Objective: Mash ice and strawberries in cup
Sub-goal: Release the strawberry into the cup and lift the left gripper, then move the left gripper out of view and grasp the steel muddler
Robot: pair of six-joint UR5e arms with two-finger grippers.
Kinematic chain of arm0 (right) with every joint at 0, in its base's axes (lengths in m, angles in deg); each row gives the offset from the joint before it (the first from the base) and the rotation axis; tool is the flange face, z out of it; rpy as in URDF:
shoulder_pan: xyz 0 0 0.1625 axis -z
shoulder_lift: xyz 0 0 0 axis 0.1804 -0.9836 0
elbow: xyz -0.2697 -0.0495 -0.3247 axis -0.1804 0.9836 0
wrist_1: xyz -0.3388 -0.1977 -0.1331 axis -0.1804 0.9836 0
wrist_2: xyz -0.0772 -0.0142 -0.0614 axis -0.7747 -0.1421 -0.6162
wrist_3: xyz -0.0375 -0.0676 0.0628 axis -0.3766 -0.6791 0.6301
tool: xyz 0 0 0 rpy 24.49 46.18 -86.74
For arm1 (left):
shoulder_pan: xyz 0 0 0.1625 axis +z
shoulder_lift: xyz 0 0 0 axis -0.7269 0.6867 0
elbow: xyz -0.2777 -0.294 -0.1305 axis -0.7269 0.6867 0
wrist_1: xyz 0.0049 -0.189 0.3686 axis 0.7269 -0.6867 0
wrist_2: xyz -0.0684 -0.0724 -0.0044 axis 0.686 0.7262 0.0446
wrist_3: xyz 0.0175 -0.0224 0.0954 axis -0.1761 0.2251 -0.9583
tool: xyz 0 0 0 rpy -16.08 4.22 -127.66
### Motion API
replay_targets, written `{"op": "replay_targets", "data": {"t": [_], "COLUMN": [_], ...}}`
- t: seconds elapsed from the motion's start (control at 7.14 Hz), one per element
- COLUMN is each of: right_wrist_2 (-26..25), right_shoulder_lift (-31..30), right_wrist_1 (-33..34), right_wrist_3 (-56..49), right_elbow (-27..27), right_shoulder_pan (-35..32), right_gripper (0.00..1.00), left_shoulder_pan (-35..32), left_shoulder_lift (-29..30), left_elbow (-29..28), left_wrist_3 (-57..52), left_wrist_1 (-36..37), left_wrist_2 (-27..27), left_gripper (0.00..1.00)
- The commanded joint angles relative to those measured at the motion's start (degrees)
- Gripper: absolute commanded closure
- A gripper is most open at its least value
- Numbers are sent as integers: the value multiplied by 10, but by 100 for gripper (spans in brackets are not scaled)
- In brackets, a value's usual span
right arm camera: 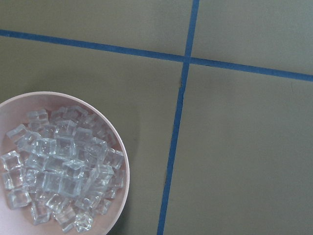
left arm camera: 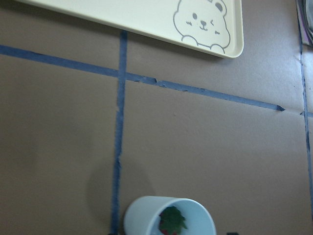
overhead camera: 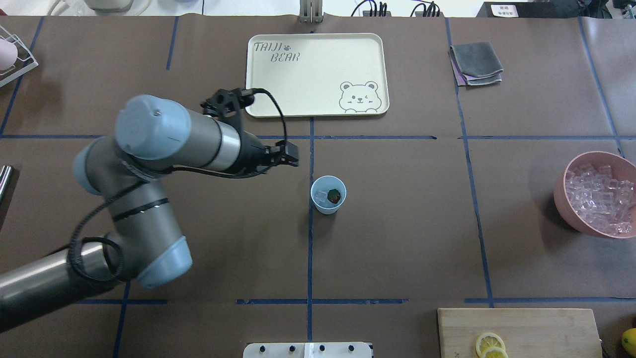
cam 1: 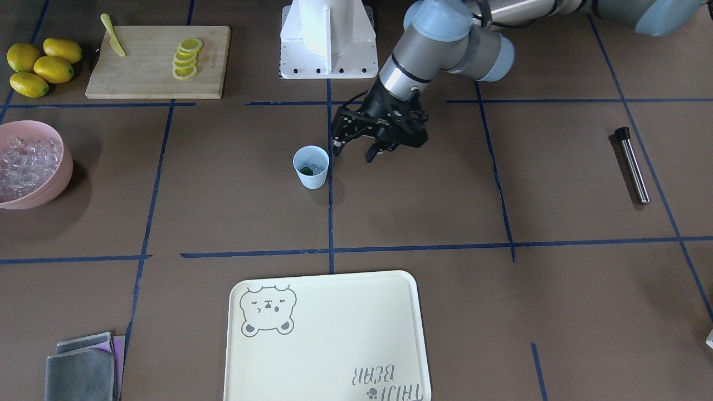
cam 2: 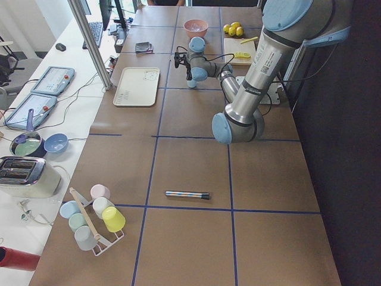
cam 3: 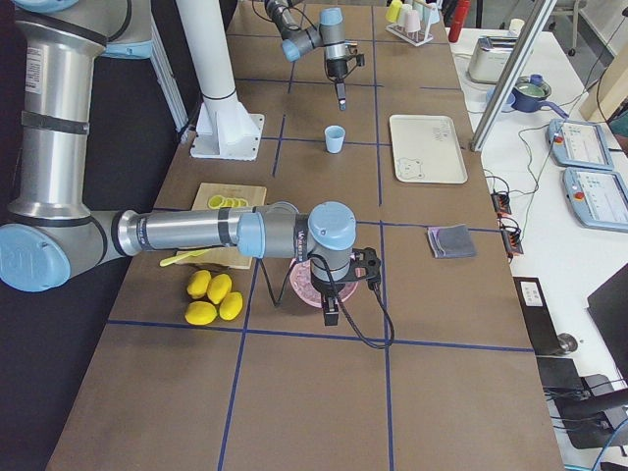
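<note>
You are looking at a task that is loaded but, by my reading, not yet mashed: the cup (cam 1: pixel 311 174) is standing upright on the desk (cam 1: pixel 423 217) near its middle. Inside it a strawberry (overhead camera: pixel 335 196) is lying whole, green end showing, beside a clear cube of ice (overhead camera: pixel 321 197) that is looking unbroken. The likely mashing tool, a metal rod (cam 1: pixel 632 165) with a black end, is lying flat and well apart from the cup on the robot's left side, with nothing gripping it. So fetching it and doing the pressing itself are what I am judging to be left. The left gripper (cam 1: pixel 354 151) is hovering just beside the cup on the robot's left, not touching it. Its jaws are standing apart and holding nothing, and its wrist is bending so that the fingertips are pointing down and slightly toward the cup. Its upper arm is stretching out from the robot's left side. The right gripper (cam 3: pixel 332 312) is hanging beside the pink bowl (right arm camera: pixel 124 161) of spare ice at the far end of the desk. It is showing only in the side view, and its jaws are standing wide apart.
</note>
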State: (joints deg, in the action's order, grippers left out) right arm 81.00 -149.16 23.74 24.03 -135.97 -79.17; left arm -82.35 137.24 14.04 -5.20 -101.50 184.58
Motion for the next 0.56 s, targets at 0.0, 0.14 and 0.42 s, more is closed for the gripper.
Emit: {"op": "replay_targets", "data": {"t": [0.0, 0.14, 0.42], "right_wrist_2": [5, 5, 5], "right_shoulder_lift": [0, 0, 0], "right_wrist_1": [0, 0, 0], "right_wrist_3": [0, 0, 0], "right_elbow": [0, 1, 1], "right_shoulder_pan": [0, 0, 0], "right_gripper": [0, 0, 0], "left_shoulder_pan": [-143, -205, -304], "left_shoulder_lift": [-149, -229, -317], "left_elbow": [45, 42, 12], "left_wrist_3": [-160, -283, -480], "left_wrist_1": [3, 0, 4], "left_wrist_2": [141, 193, 238], "left_gripper": [22, 22, 22]}}
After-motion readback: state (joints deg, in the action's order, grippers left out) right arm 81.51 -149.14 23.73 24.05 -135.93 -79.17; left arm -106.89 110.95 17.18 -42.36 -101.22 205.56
